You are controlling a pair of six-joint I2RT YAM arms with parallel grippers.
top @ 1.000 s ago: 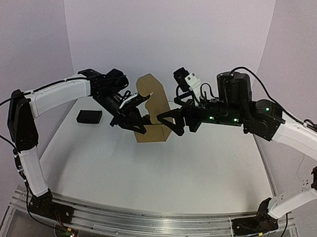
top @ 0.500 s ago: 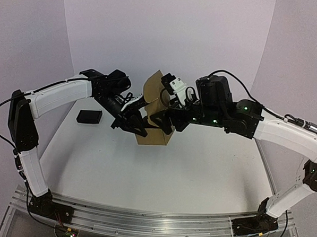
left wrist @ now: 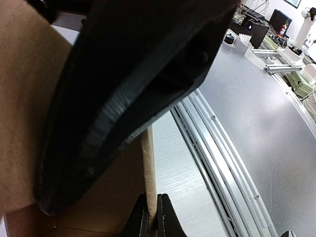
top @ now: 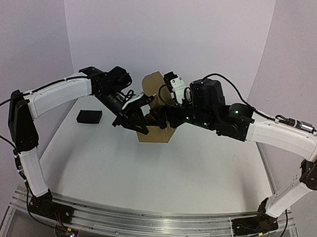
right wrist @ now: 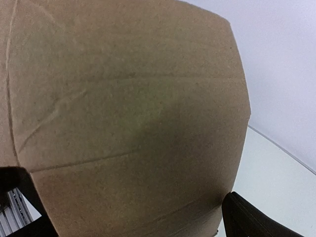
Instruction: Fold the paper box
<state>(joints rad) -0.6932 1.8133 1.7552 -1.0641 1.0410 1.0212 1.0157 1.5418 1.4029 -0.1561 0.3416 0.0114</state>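
1. The paper box is held in the air over the middle of the table, between my two arms. It is only half formed, and one rounded flap rises at its back.
2. My left gripper is closed tight on the thin edge of the box wall. In the left wrist view the fingertips pinch the cardboard between them. I think this grip anchors the box so that it cannot fall.
3. My right gripper has its jaws fully wide and holds nothing. In the right wrist view brown cardboard fills the space between its fingers. I judge it is placed there to press a flap inward.
4. The small black block lies well apart on the left and has no part here.
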